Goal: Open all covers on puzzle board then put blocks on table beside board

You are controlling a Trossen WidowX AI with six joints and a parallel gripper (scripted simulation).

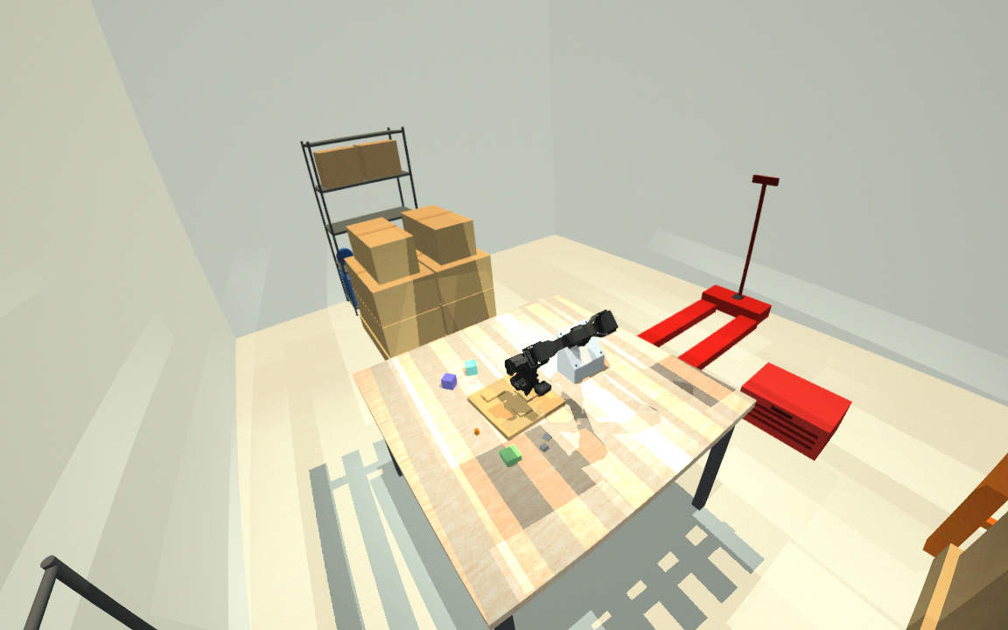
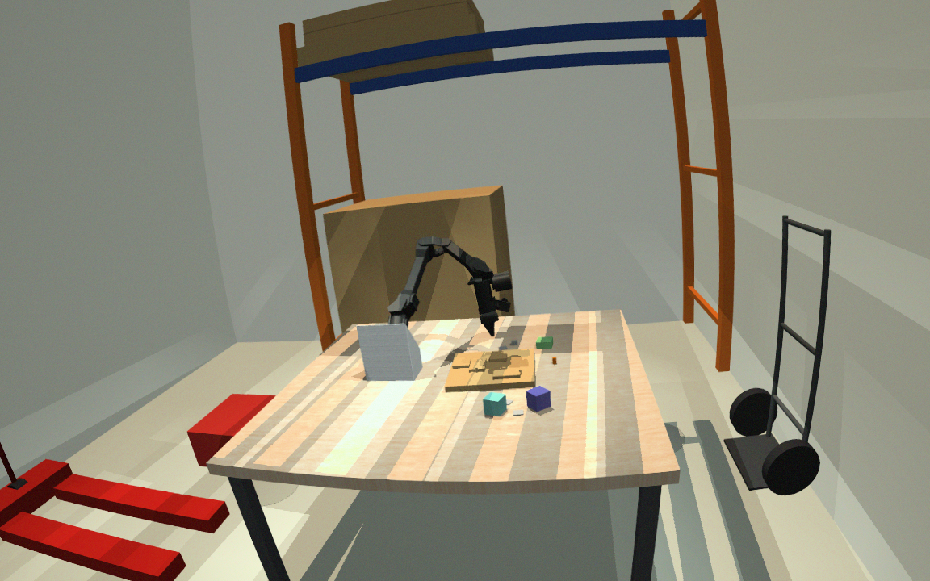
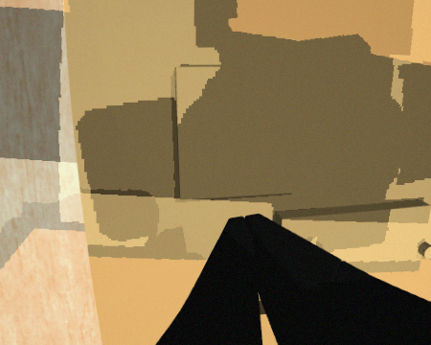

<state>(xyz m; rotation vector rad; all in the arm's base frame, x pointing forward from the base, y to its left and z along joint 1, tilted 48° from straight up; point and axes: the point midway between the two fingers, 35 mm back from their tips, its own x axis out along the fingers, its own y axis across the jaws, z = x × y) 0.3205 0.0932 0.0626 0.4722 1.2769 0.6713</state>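
Note:
The wooden puzzle board [image 1: 509, 430] [image 2: 454, 382] [image 3: 153, 297] lies flat on the table. Raised wooden covers stand on it, one at its near side [image 2: 506, 373] in the exterior view; shadow hides how far they are open and what the wells hold. A green block [image 1: 510, 455] [image 2: 544, 342], a purple block [image 1: 449, 381] [image 2: 538, 398] and a teal block [image 1: 471, 367] [image 2: 494, 403] rest on the table clear of the board. My gripper [image 2: 492, 333] [image 3: 245, 230] is shut and empty, pointing down above the board.
A small orange piece [image 1: 476, 431] [image 2: 554, 359] lies beside the board. Small grey pieces lie near the green block, one of them here [image 1: 544, 447], and a flat pale one [image 2: 518, 412] lies between teal and purple. The grey arm base [image 1: 582, 367] [image 2: 389, 353] stands beside the board.

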